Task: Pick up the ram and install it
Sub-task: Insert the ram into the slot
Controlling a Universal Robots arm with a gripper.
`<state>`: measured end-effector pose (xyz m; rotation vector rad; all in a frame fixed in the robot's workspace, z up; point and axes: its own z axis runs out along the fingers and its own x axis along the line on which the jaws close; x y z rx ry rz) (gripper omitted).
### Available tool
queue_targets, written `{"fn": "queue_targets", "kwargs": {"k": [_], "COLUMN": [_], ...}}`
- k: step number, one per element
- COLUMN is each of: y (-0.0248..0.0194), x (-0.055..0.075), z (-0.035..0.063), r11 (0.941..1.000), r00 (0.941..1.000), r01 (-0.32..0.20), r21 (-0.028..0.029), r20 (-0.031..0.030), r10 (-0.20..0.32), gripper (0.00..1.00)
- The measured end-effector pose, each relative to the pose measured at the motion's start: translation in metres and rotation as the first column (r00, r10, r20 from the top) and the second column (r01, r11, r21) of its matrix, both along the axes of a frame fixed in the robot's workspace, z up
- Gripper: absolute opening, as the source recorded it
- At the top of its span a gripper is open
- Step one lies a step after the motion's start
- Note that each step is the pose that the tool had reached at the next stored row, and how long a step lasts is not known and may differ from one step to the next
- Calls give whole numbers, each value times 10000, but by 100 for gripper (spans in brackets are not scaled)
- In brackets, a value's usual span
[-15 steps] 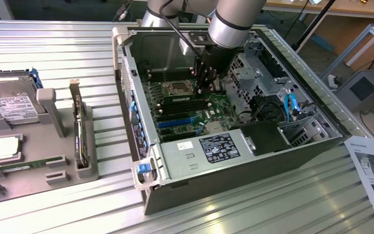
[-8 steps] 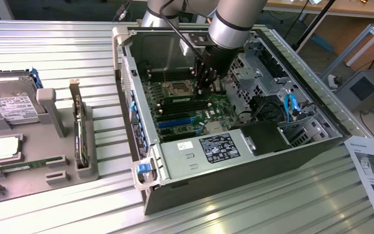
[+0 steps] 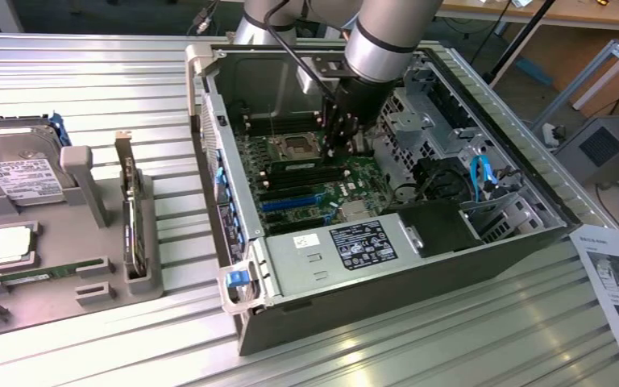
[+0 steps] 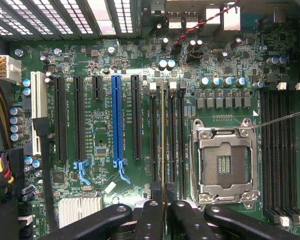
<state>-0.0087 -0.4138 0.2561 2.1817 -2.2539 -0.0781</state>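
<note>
Slatted metal bench [image 3: 94, 89] under an open computer case [image 3: 396, 282]. Down inside it, pinching the ram [image 4: 163, 145] edge-on between the fingers [image 4: 149, 220]. Reaches straight out beyond the tips, over the dark memory slots [image 4: 172, 140], seemingly lined up with one. Open processor socket [image 4: 225, 160] just to one side of the fingers.

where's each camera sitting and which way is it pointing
exterior view: off the arm, raised, looking down into the open computer case; the arm and gripper reach in.
wrist view: on the wrist, facing the motherboard; the fingers grip the ram edge-on.
shared: the motherboard, the empty processor socket, the blue slot.
</note>
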Motion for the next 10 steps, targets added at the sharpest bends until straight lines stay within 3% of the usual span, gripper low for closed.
{"fn": "queue_targets", "kwargs": {"k": [10], "y": [-4], "x": [0], "z": [-73], "r11": [10000], "r00": [10000], "r01": [0], "r21": [-2], "r20": [-1], "r10": [0], "gripper": [13]}}
